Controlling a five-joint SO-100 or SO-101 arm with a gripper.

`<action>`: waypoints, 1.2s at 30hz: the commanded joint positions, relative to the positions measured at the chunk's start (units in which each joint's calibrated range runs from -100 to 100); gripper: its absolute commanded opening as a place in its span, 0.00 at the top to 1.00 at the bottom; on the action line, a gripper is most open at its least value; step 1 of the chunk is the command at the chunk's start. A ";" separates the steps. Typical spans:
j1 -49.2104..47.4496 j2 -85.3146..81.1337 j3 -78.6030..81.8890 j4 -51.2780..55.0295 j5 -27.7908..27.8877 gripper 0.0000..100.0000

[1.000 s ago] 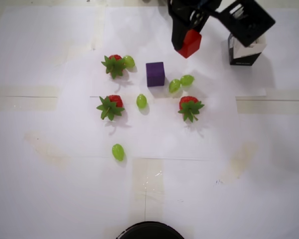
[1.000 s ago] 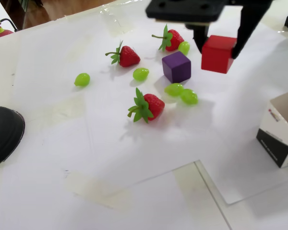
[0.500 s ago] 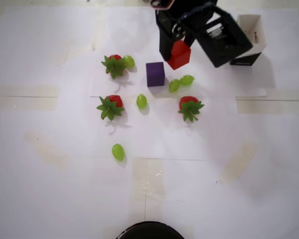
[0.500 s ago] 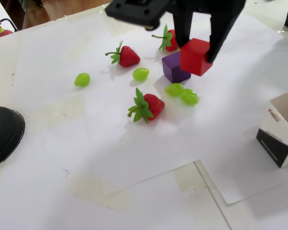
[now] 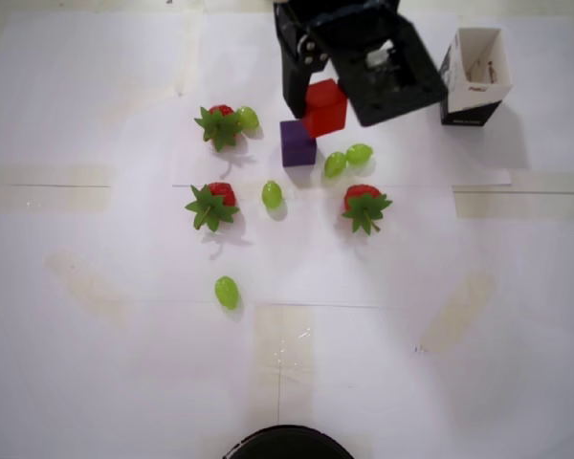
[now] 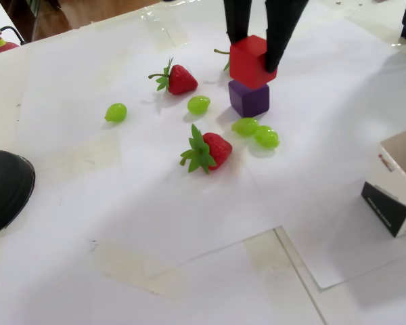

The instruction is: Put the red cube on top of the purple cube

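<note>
The red cube (image 5: 325,107) (image 6: 250,61) hangs slightly tilted between the black fingers of my gripper (image 5: 318,107) (image 6: 253,57), which is shut on it. The dark purple cube (image 5: 297,144) (image 6: 249,100) stands on the white paper directly under it. In the fixed view the red cube's underside sits right at the purple cube's top; whether they touch I cannot tell. In the overhead view the red cube covers the purple cube's upper right corner. The arm's black body hides the space behind the cubes.
Three strawberries (image 5: 219,124) (image 5: 210,204) (image 5: 364,206) and several green grapes, two of them (image 5: 336,163) (image 5: 360,153) just right of the purple cube, lie around. An open black-and-white carton (image 5: 474,76) (image 6: 396,186) stands at the overhead view's upper right. A black round object (image 5: 287,443) (image 6: 3,189) sits at the near edge.
The gripper carried the red cube leftward in the overhead view, from beside the carton to just over the purple cube. Nothing else moved.
</note>
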 commanded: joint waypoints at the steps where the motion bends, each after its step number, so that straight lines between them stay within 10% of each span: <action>1: 2.11 -0.02 -5.81 1.08 0.05 0.95; 36: 2.18 6.69 -7.08 -2.84 0.54 0.92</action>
